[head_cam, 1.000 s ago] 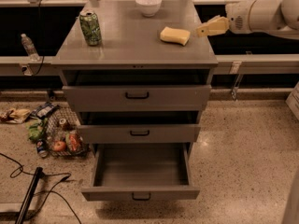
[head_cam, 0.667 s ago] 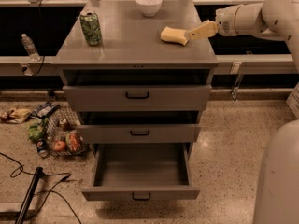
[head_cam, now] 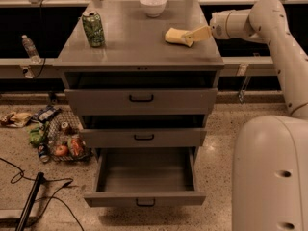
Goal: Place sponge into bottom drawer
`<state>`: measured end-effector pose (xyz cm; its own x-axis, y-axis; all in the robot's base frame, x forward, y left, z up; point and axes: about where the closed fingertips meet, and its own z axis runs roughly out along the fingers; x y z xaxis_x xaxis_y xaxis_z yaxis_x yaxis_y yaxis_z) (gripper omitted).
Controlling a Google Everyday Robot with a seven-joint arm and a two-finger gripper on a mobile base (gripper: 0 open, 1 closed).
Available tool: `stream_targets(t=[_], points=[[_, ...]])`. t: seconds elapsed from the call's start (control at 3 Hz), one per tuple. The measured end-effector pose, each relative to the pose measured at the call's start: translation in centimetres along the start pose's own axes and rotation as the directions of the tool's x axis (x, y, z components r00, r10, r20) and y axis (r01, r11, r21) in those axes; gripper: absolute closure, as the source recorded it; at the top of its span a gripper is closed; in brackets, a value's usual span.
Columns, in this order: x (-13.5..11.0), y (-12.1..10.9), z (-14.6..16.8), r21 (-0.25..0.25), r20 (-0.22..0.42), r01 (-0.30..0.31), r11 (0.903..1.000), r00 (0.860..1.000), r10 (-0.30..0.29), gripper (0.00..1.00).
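The pale-yellow sponge [head_cam: 174,36] lies on the grey cabinet top [head_cam: 134,44], right of centre. My cream-coloured gripper [head_cam: 196,33] reaches in from the right at the level of the top and meets the sponge's right end. The bottom drawer [head_cam: 144,199] is pulled out below and its deep box looks empty. The two upper drawers are pulled out only a little.
A green can [head_cam: 93,29] stands at the top's left and a white bowl [head_cam: 153,5] at its back. My arm [head_cam: 284,42] and base [head_cam: 269,172] fill the right side. A bottle [head_cam: 29,47], floor litter [head_cam: 53,138] and a cable [head_cam: 29,196] lie to the left.
The gripper has moved left along the cabinet top, from a short way off the sponge to its right end. The sponge has not moved.
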<state>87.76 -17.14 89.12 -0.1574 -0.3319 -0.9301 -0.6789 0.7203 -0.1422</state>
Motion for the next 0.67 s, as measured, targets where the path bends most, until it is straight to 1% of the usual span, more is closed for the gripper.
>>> stream_targets(t=[0.33, 0.67], points=[[0.5, 0.3, 2.5, -0.018, 0.002, -0.003, 0.9998, 1.000, 0.003, 0.00], [1.1, 0.9, 4.6, -0.041, -0.022, 0.026, 0.9988, 0.999, -0.027, 0.01]])
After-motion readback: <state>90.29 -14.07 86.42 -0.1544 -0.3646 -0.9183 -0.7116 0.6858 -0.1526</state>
